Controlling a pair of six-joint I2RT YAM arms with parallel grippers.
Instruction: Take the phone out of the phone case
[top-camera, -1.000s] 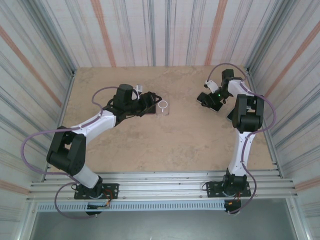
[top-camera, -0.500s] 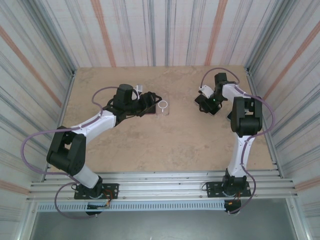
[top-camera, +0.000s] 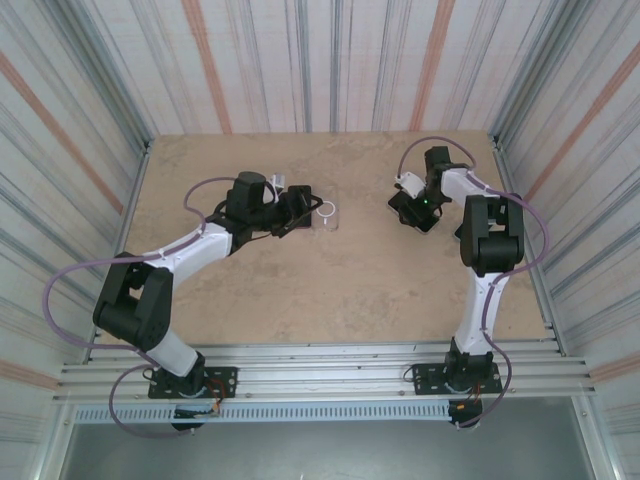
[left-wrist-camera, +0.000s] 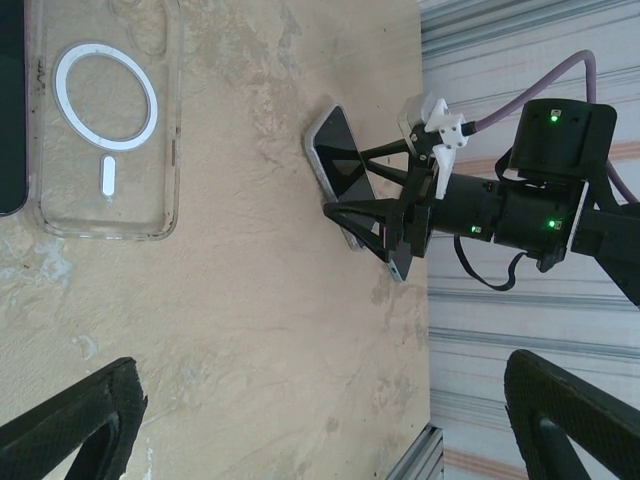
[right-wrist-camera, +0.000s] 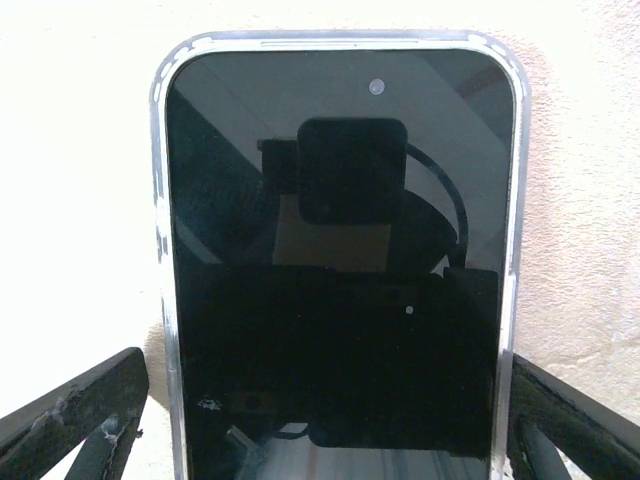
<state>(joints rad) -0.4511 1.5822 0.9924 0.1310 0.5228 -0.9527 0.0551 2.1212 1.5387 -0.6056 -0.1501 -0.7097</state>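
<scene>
At 2 o'clock on the tabletop (top-camera: 330, 290) the phone (right-wrist-camera: 340, 300) sits screen-up inside its clear phone case (right-wrist-camera: 160, 250), the right hand (right-wrist-camera: 325, 370) spread wide astride it, while the left hand (left-wrist-camera: 320, 370) gapes, holding nothing, near an empty clear case (left-wrist-camera: 105, 120).

The phone (right-wrist-camera: 335, 270) under my right pincer (right-wrist-camera: 320, 425) is showing a glossy black glass face that is mirroring my camera. Around the phone's edge a clear plastic case (right-wrist-camera: 160, 250) is glinting, smooth and faintly scuffed. On either side of the phone my fingers (right-wrist-camera: 70, 410) are looking matt black and rough-grained, probably plastic. Beneath the phone the table (left-wrist-camera: 250, 330) is reading as matt, mottled beige. Well left of the phone a second clear case (left-wrist-camera: 105, 120) is shining, smooth, with a white ring.
</scene>
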